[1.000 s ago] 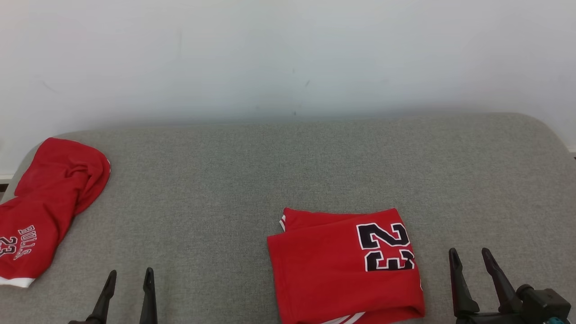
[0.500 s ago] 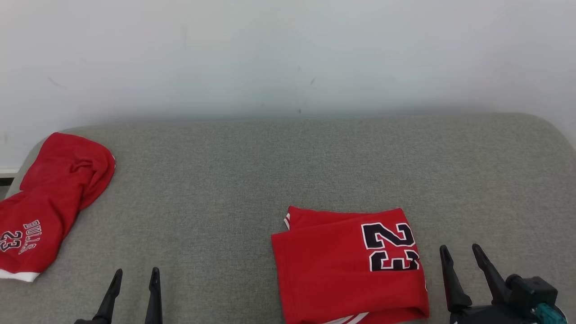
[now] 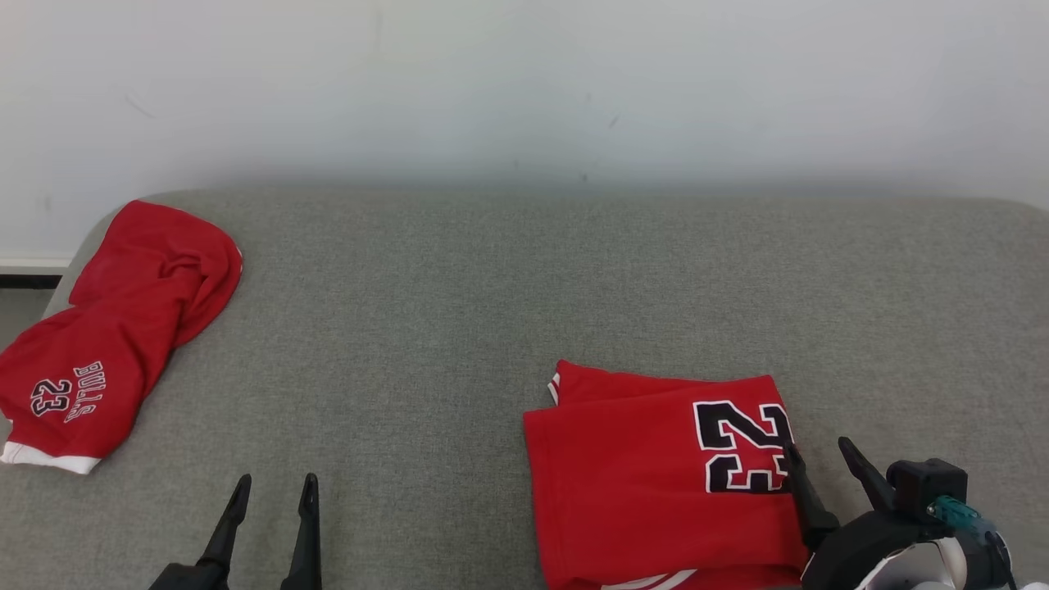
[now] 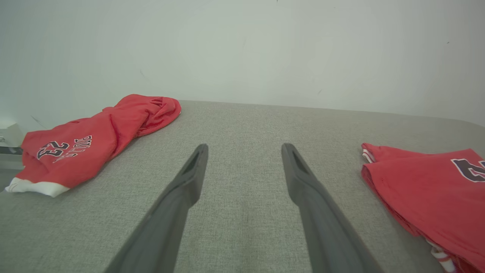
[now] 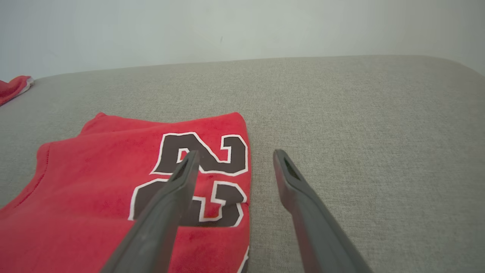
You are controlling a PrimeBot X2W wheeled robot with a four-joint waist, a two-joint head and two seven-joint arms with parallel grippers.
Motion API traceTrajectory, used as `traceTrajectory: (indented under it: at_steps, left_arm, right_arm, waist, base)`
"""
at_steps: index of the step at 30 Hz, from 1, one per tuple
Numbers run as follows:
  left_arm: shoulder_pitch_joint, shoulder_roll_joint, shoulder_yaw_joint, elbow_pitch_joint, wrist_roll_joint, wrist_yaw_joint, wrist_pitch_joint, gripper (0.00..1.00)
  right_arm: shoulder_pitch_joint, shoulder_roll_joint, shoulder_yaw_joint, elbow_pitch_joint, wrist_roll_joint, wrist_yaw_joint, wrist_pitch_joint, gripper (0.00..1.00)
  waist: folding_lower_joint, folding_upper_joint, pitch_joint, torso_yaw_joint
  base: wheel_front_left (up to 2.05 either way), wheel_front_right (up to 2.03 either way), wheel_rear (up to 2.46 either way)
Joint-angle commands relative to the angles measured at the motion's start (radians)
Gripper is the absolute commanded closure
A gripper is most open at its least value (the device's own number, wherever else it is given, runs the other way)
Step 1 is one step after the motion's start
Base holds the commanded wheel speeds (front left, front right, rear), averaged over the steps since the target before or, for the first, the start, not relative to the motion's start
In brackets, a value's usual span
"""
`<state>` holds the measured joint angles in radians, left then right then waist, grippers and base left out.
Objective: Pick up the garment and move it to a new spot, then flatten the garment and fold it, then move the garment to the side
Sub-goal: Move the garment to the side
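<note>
Head view: you see the folded garment (image 3: pixel 656 483) lower right of frame; right gripper (image 3: pixel 816 445), jaws wide, now overlaps its numbered edge, earlier just beside it; left gripper (image 3: pixel 277 479) wide, empty, lower left.

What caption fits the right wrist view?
Open right claw at the edge of a folded red jersey on a gray cushion.

A wide stretch of bare grey fabric surface (image 3: pixel 426 328) is left open between the crumpled red garment (image 3: pixel 123 328) at its far left edge and the folded red jersey (image 3: pixel 647 483) at the near right. Passage beyond the far edge is blocked by the white wall (image 3: pixel 524 82).
</note>
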<state>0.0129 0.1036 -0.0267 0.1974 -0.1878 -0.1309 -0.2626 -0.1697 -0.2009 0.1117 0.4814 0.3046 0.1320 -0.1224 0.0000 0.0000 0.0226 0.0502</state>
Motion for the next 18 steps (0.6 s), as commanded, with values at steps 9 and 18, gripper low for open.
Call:
traceTrajectory:
  at_steps: [9, 18]
  left_arm:
    - [-0.038, 0.003, -0.010, 0.014, -0.013, 0.001, -0.003, 0.00]
    - [-0.053, -0.004, -0.009, 0.016, -0.011, 0.001, -0.003, 0.00]
  right_arm:
    - [-0.093, 0.004, 0.037, 0.206, 0.029, -0.003, -0.008, 0.00]
    - [-0.143, 0.022, 0.100, 0.365, 0.079, -0.003, -0.024, 1.00]
  waist:
    - [0.0000, 0.0000, 0.037, 0.037]
    - [0.0000, 0.0000, 0.055, 0.044]
  base:
    - [0.00, 0.00, 0.00]
    - [0.00, 0.00, 0.00]
